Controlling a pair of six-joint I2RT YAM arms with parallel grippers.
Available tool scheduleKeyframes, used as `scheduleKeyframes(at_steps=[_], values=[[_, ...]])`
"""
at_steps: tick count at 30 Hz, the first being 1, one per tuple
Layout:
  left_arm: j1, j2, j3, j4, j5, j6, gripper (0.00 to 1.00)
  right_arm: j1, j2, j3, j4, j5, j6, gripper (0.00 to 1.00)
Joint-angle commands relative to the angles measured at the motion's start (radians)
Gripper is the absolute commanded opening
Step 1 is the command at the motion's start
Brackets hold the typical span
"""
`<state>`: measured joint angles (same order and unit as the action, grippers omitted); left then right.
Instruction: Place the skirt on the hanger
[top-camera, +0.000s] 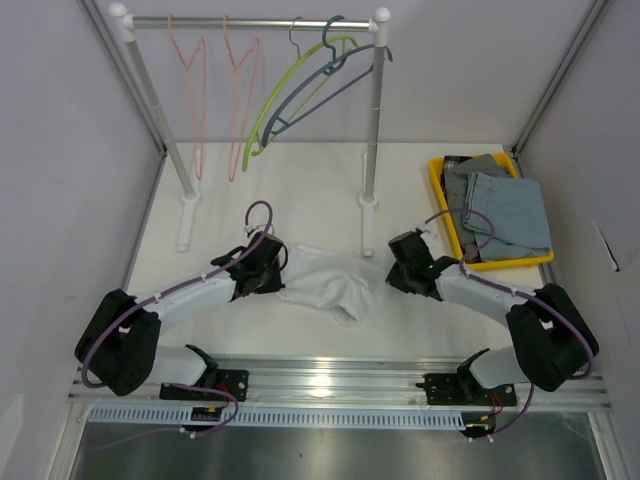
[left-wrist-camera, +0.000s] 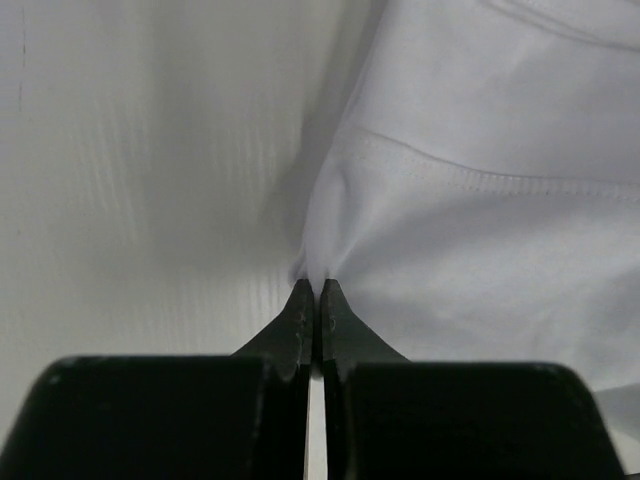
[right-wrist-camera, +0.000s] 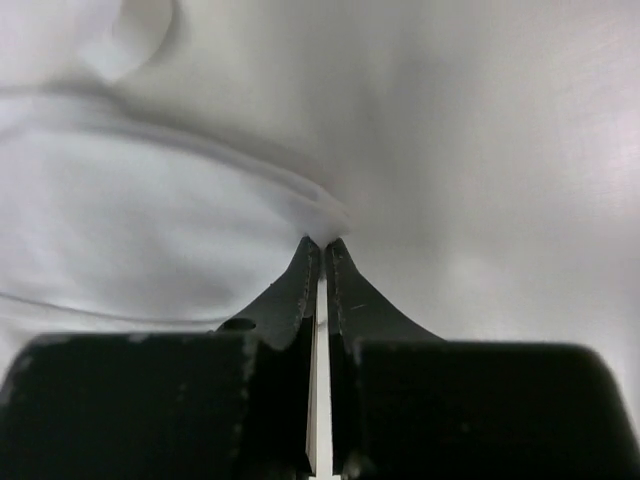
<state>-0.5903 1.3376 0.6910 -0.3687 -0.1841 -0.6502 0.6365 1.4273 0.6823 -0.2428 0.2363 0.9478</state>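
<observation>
A white skirt (top-camera: 330, 283) lies crumpled on the table between the two arms. My left gripper (top-camera: 283, 262) is shut on the skirt's left edge; in the left wrist view its tips (left-wrist-camera: 315, 288) pinch a fold of the white cloth (left-wrist-camera: 480, 240). My right gripper (top-camera: 385, 268) is shut on the skirt's right edge; in the right wrist view its tips (right-wrist-camera: 322, 243) pinch the cloth (right-wrist-camera: 150, 230). Several hangers hang on the rail at the back: two pink wire ones (top-camera: 215, 90), a green one (top-camera: 285, 95) and a blue-grey one (top-camera: 330, 85).
The clothes rack (top-camera: 250, 22) stands at the back on two white feet. A yellow tray (top-camera: 443, 205) with folded grey and blue clothes (top-camera: 505, 215) sits at the right. Grey walls close in both sides.
</observation>
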Motion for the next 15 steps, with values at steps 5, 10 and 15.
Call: scheduleKeyframes(at_steps=[5, 10, 15], values=[[0.014, -0.083, -0.122, 0.048, 0.02, -0.08, 0.0, -0.158, -0.144, 0.256, -0.222, 0.054, -0.344, 0.0], [0.015, -0.123, -0.136, 0.063, 0.055, -0.06, 0.37, -0.077, -0.082, 0.312, -0.243, 0.041, -0.406, 0.0], [0.014, -0.209, -0.05, 0.093, 0.034, -0.011, 0.76, 0.003, -0.019, 0.296, -0.247, 0.069, -0.4, 0.0]])
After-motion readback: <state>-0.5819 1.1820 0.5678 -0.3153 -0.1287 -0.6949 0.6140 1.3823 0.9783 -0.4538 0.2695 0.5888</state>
